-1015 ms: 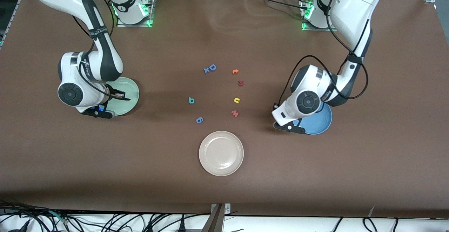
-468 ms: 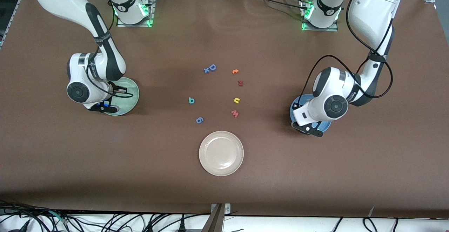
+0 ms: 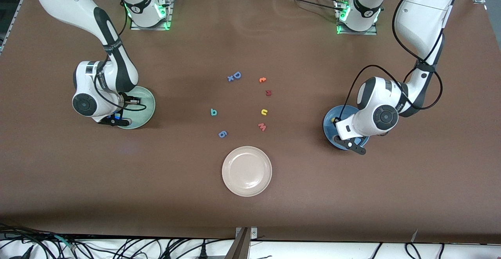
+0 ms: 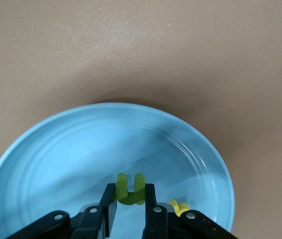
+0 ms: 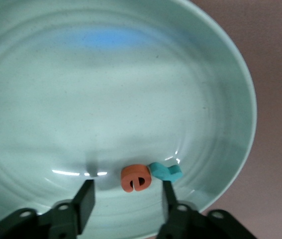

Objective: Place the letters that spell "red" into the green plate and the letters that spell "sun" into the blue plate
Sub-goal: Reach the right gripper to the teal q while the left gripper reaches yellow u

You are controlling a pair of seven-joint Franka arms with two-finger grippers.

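Observation:
My right gripper [image 5: 127,199] hangs open just above the green plate [image 5: 215,74]. An orange "e" [image 5: 137,178] and a thin teal "r" [image 5: 166,172] lie loose in that plate, touching each other. My left gripper [image 4: 130,193] is over the blue plate [image 4: 56,149], shut on an olive-green "n" [image 4: 130,188] held upside down. A yellow letter [image 4: 178,207] lies in the blue plate beside the fingers. In the front view the teal "d" shape [image 3: 213,112] and a yellow "u" [image 3: 264,112] rest mid-table. The green plate [image 3: 146,108] and the blue plate [image 3: 328,124] are partly hidden under the wrists.
Mid-table also lie a blue "D" [image 3: 235,76], a small orange piece [image 3: 262,80], a dark red piece [image 3: 268,92], a pink "w" [image 3: 262,126] and a blue "6" [image 3: 222,134]. A beige-white plate [image 3: 247,190] sits nearer the front camera.
The right gripper has opened and the orange "e" now lies in the green plate. The left hand has moved over the blue plate, toward the left arm's end, still gripping the olive-green "n".

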